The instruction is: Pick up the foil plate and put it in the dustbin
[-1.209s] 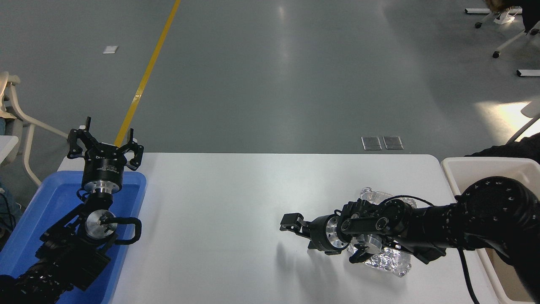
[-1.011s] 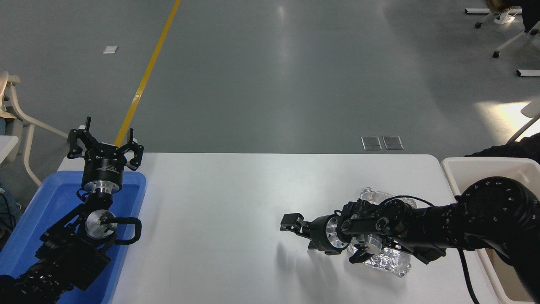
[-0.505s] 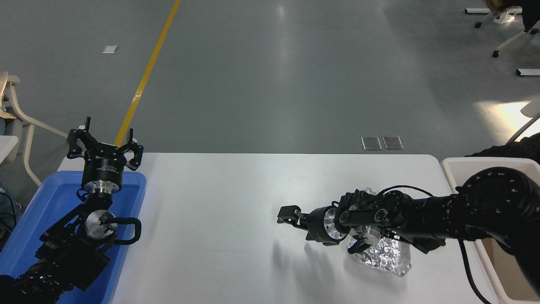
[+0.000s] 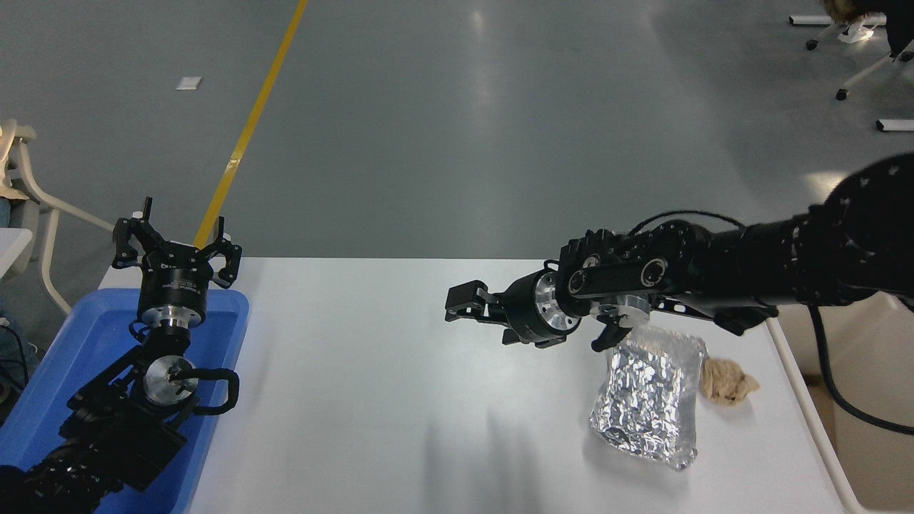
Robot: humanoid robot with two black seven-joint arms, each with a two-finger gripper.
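The foil plate [image 4: 648, 405] is seen lying on the white desk [image 4: 371, 400] towards its right side, crinkled and shiny, untouched by either claw; just beside its upper right corner a small crumpled tan paper ball [image 4: 727, 381] rests on the desk, near the right edge. The right arm [image 4: 750, 268] is stretched in from the right edge, raised above the desk and pointing left, with its wrist over the far end of the plate; the right claw [image 4: 457, 305] is held in the air well to the left of the plate, and nothing is gripped in it; whether its fingers are spread or closed cannot be told, since they are seen end-on and dark. Only a pale part of the dustbin [image 4: 867, 400] is shown at the right edge, largely hidden behind the arm. The left arm is parked at the lower left over the blue tray [image 4: 64, 364], its left claw [image 4: 176, 239] spread wide and empty.
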